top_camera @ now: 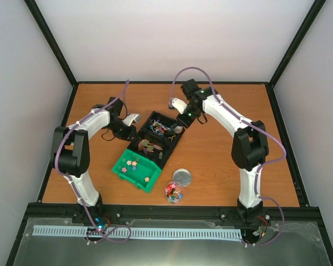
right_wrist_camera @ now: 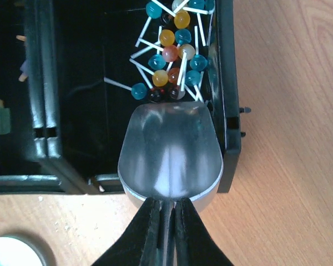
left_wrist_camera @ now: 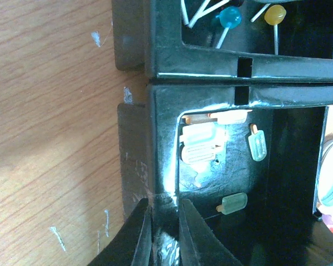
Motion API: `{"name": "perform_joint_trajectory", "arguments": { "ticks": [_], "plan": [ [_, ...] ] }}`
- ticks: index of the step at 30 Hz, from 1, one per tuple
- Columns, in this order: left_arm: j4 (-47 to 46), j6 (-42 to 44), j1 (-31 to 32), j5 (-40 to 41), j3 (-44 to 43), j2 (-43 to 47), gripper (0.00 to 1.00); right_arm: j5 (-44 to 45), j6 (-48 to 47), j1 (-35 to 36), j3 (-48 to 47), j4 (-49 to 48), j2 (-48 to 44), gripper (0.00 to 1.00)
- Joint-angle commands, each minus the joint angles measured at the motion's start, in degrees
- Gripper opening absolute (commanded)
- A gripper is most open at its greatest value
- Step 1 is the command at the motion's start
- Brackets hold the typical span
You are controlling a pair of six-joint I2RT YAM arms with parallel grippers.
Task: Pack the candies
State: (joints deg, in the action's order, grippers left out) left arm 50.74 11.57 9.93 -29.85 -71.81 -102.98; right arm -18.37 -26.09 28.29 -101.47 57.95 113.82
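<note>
Your right tool (right_wrist_camera: 166, 209) grips a scoop (right_wrist_camera: 169, 152) among lollipops (right_wrist_camera: 172, 50); your left tool (left_wrist_camera: 165, 215) pinches the black tray (left_wrist_camera: 161, 138) wall. Most candies (top_camera: 134, 164) lie in the black tray, some seemingly in the jar (top_camera: 174, 193): packing seems barely begun.

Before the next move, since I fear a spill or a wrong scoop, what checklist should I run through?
1. The left tool is clamped on the black tray wall: ok.
2. The right tool is shut on the scoop handle: ok.
3. The scoop is loaded: not ok, the bowl is empty.
4. The scoop is at the star candies: not ok. It sits at the lollipops in the black tray, and the stars lie in the green tray.
5. The jar is open: ok, the lid lies beside it.
6. Room left in the jar: cannot tell.
</note>
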Motion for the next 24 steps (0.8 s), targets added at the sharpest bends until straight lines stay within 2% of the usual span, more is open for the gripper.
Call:
{"name": "perform_joint_trajectory", "arguments": {
  "ticks": [1,12,20,24],
  "plan": [
    [-0.6,0.8,0.7,0.3,0.5,1.5,0.01,5.9,3.3,0.9,-4.7,3.4,4.6,0.03],
    [-0.4,2.6,1.7,0.9,-2.8,-1.8,0.01,2.4,4.9,2.9,-8.0,1.7,11.8,0.03],
    [-0.3,4.1,2.3,0.4,-4.3,-3.5,0.01,-0.7,7.4,3.0,-5.7,-4.7,14.9,0.03],
    [0.1,4.8,2.5,0.5,-4.6,-4.0,0.01,-3.7,7.4,3.0,-0.2,-12.6,13.8,0.03]
  ]
}}
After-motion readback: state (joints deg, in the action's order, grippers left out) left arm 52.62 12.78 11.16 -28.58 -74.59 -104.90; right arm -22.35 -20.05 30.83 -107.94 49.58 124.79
